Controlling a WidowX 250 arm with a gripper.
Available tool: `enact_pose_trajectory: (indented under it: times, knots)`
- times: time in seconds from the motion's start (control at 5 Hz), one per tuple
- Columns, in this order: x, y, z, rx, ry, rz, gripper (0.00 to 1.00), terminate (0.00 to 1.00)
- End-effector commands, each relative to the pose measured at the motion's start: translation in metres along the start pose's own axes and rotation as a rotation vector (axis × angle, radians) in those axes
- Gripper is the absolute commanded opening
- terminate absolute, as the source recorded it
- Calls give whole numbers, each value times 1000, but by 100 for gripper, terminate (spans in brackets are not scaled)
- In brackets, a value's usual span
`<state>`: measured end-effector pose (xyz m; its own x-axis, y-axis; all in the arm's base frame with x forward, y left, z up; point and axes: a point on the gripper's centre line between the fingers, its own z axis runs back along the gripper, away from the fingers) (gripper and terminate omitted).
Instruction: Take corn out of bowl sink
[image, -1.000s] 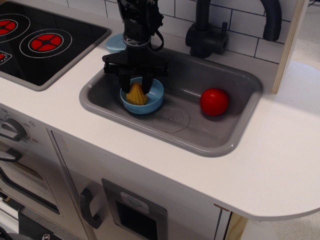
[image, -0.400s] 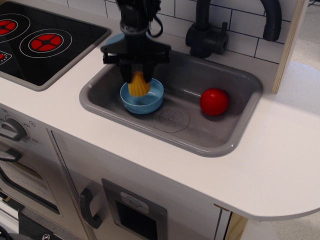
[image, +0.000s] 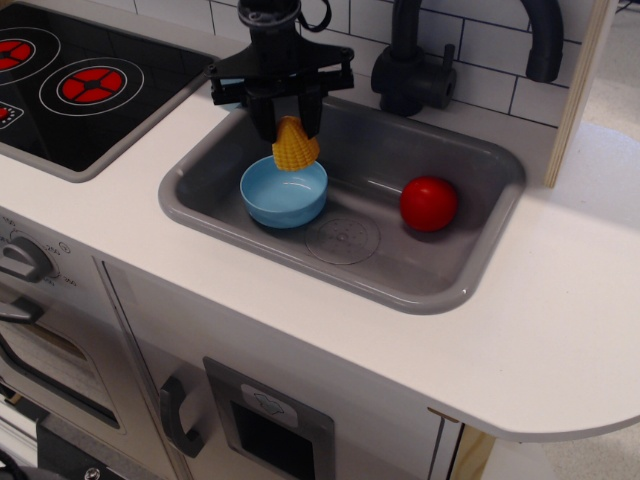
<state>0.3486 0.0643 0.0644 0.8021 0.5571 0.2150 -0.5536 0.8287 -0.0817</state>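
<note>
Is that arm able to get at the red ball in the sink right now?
Probably not yet: nothing blocks the ball, but the gripper is shut on the corn above the bowl.

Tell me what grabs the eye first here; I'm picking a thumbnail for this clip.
The yellow corn stands out, pinched in the black gripper just above the empty light blue bowl at the left of the grey sink. Next comes the red ball on the sink floor to the right.

Toy kitchen, grey sink, black faucet, red-ringed hob, white tiles
</note>
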Motion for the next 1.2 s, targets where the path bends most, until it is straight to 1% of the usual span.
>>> enact_pose_trajectory:
  times: [0.0,0.2,0.4,0.6,0.8,1.0]
  knots:
    - [-32,-27,18,-21,77,-119,0,0]
    - [-56,-33,7,3,100,-166,0,0]
    - [-70,-25,-8,37,98,-207,0,0]
    - [-70,-15,-27,66,76,-223,0,0]
    - [-69,-9,-34,76,60,-230,0,0]
    - [-69,-9,-33,91,87,-229,100,0]
